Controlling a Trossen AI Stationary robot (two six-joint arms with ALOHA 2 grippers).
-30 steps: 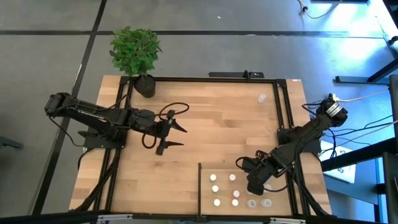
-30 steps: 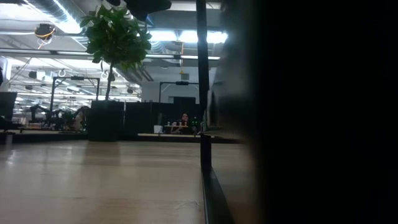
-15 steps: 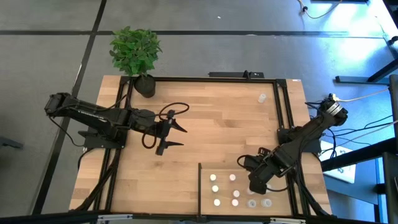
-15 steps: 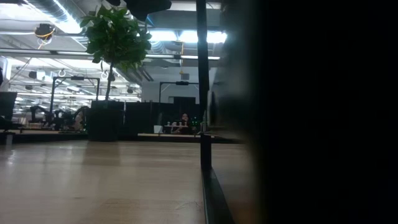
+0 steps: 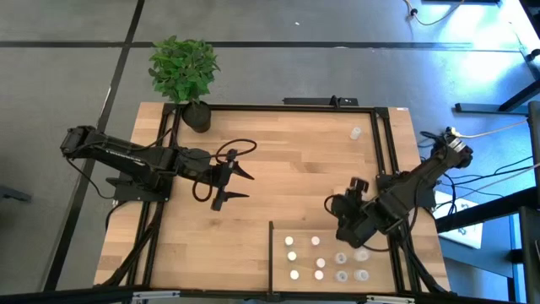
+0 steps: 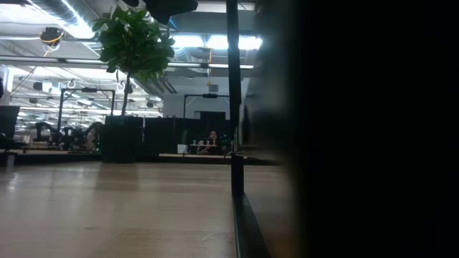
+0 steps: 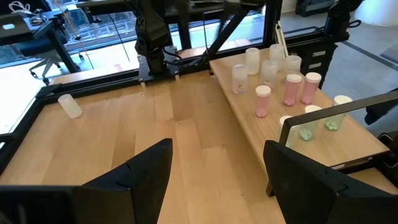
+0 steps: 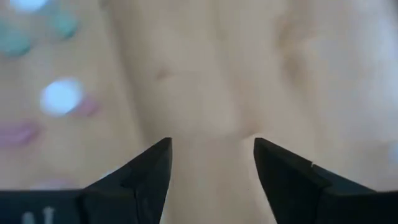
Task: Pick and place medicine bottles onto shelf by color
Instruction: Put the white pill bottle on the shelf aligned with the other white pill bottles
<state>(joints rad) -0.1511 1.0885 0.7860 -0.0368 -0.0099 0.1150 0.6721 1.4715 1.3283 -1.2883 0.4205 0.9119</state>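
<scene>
The shelf (image 5: 305, 252) is a pale panel at the table's near right. Several medicine bottles stand upright on it: white-capped ones (image 5: 293, 256) on its left part, translucent ones (image 5: 342, 257) on its right. The left wrist view shows pink bottles (image 7: 290, 88), clear ones (image 7: 252, 60) and greenish ones (image 7: 308, 126) on the shelf (image 7: 249, 130). One clear bottle (image 5: 356, 133) stands upright at the table's far right. My right gripper (image 5: 344, 230) hangs open above the shelf's far edge, holding nothing (image 8: 211, 168). My left gripper (image 5: 239, 184) waits open over the table's left middle.
A potted plant (image 5: 186, 76) stands at the table's far left corner. A black frame (image 5: 384, 160) runs along the table's right and far sides. Bare planked tabletop (image 5: 295, 169) lies between the two arms. In the low view a dark shape (image 6: 373, 129) fills the right half.
My right gripper has risen from just above the translucent bottles, drawn toward the table's far edge and tipped more steeply downward, staying open. Two translucent bottles that it covered now show on the shelf. My left arm has kept still.
</scene>
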